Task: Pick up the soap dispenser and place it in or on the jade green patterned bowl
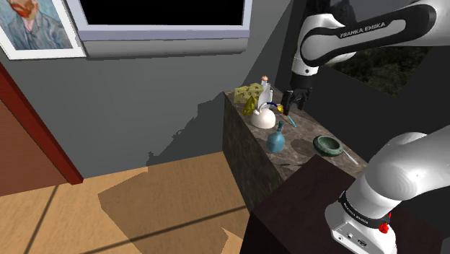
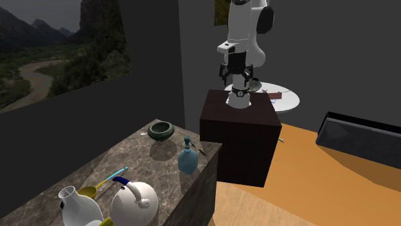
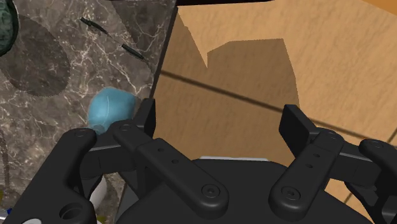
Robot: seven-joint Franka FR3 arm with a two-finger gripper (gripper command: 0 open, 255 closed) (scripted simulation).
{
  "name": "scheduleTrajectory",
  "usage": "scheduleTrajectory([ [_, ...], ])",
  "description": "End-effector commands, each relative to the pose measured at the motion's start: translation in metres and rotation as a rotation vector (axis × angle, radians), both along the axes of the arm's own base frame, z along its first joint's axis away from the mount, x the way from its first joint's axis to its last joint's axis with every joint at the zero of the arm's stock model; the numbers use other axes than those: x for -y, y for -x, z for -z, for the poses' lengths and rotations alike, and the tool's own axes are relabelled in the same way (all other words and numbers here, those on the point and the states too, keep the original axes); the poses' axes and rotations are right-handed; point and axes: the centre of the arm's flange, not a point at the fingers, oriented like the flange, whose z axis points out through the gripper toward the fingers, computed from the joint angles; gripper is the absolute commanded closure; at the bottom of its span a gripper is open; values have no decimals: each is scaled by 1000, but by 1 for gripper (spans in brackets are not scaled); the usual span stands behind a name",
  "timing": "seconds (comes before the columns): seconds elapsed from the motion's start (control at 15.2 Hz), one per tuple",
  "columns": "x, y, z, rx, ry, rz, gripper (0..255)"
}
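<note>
While the arm hangs over the marble counter (image 1: 311,131), its black pincer (image 1: 293,108) is released, the two fingers standing well apart with nothing between them. From where I stand it is clear of everything on the counter.

The soap dispenser (image 1: 275,138) is a round blue bottle with a slim pump neck, upright near the counter's front edge. In the shoulder view the pincer sits at about one o'clock from it, higher up and apart. In the wrist view the dispenser (image 3: 111,107) shows just past one finger, outside the open gap, with the wooden floor (image 3: 254,70) beyond the counter's edge.

The jade green bowl (image 1: 328,145) rests on the counter at three o'clock from the dispenser in the shoulder view, near it but not touching. In the second exterior view the bowl (image 2: 160,130) lies at eleven o'clock from the dispenser (image 2: 187,157), its mouth up and its dark green inside showing.

Towards the counter's other end stand a white kettle (image 2: 135,200) and a white jug (image 2: 76,205), close together; I cannot see into either. A yellow scoop (image 2: 90,191) with a blue handle lies just beside them.

The dark stand (image 2: 238,128) abuts the counter's bowl end.
</note>
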Motion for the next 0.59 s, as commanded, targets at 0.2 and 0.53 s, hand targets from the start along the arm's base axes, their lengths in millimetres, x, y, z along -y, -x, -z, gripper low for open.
scheduleTrajectory([
  [0.2,36,-26,45,17,18,8,0],
  [0.53,72,-52,90,32,36,17,0],
])
